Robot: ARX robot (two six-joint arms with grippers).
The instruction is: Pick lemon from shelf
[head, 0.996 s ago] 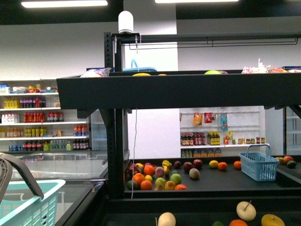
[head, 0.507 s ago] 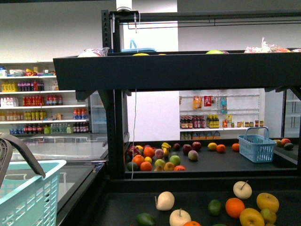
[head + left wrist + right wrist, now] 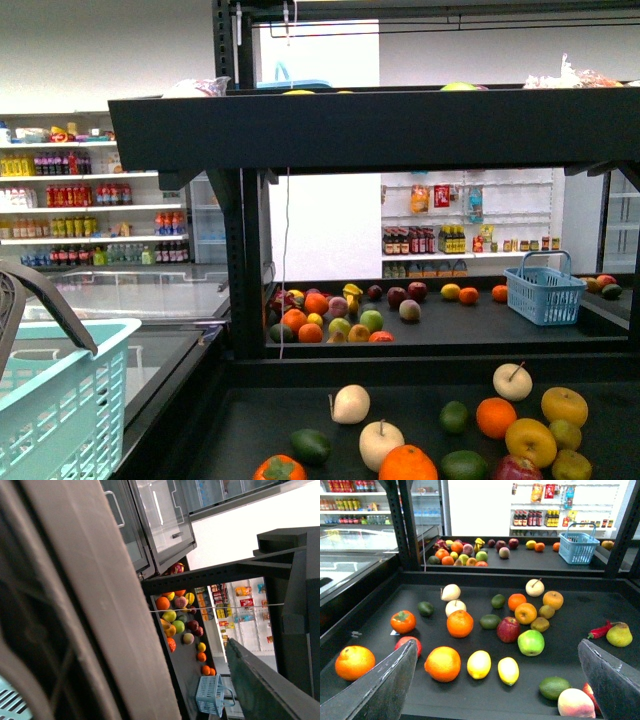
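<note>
**Now: lemon near the tier's front lip, right fingers spread wide**

From the right wrist we see the right fingers [image 3: 385,685] spread wide, holding nothing and clear of the fruit. The lemon [image 3: 479,664] lies on the near dark tier of the shelf [image 3: 590,617], close to its front lip. In that view it shows in the gap between the two fingers. A second lemon [image 3: 508,670] lies just beside it. A large orange [image 3: 442,663] sits just on its other side, and a green apple [image 3: 531,642] lies a little farther back among mixed fruit.

From the left wrist a blurred grey bar close to the lens fills the left part of the view, so we cannot tell how the left fingers stand.

From the front we see a teal basket [image 3: 60,400] at our left. A blue basket [image 3: 545,295] stands on the farther tier.
</note>
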